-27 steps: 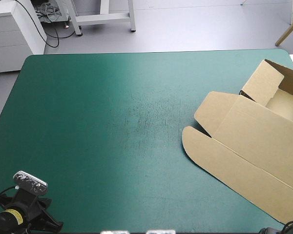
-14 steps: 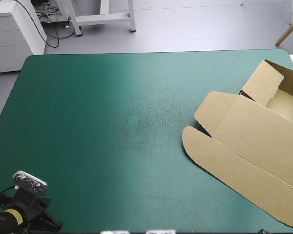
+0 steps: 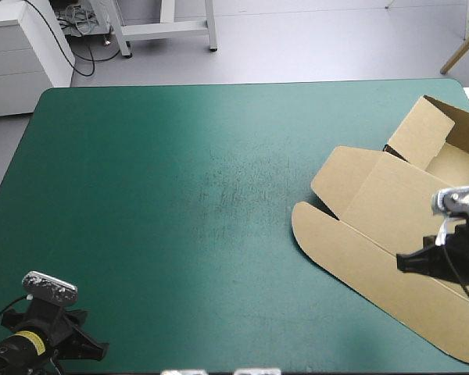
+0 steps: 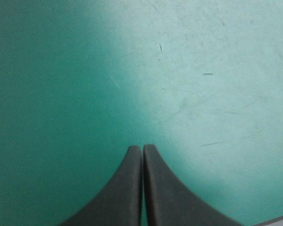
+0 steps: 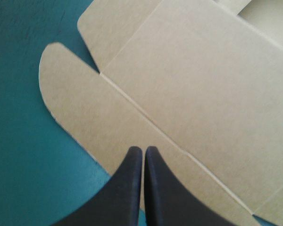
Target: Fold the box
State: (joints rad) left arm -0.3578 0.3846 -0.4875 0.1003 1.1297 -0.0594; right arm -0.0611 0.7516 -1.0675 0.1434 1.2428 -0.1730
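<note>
The brown box (image 3: 375,226) lies at the table's right side as an open tray (image 3: 453,160) with raised walls and its lid spread flat toward the middle. The lid's rounded front flap (image 5: 70,103) rests on the teal-green cover. My right gripper (image 3: 402,263) is shut and hovers over the lid near the crease of that flap; in its wrist view its tips (image 5: 143,149) hold nothing, with the box (image 5: 198,80) ahead of them. My left gripper (image 3: 100,351) is at the table's near left corner. It is shut (image 4: 142,147) above the bare cover and far from the box.
The tray end of the box sits close to the table's far right corner (image 3: 452,81). The lid's near corner reaches almost to the table's front edge (image 3: 336,370). Faint scuff marks (image 3: 234,187) show on the cover in the middle.
My right arm has come into view from the right and now hangs over the lid. The left gripper has shifted slightly toward the right. The box lies about where it was.
</note>
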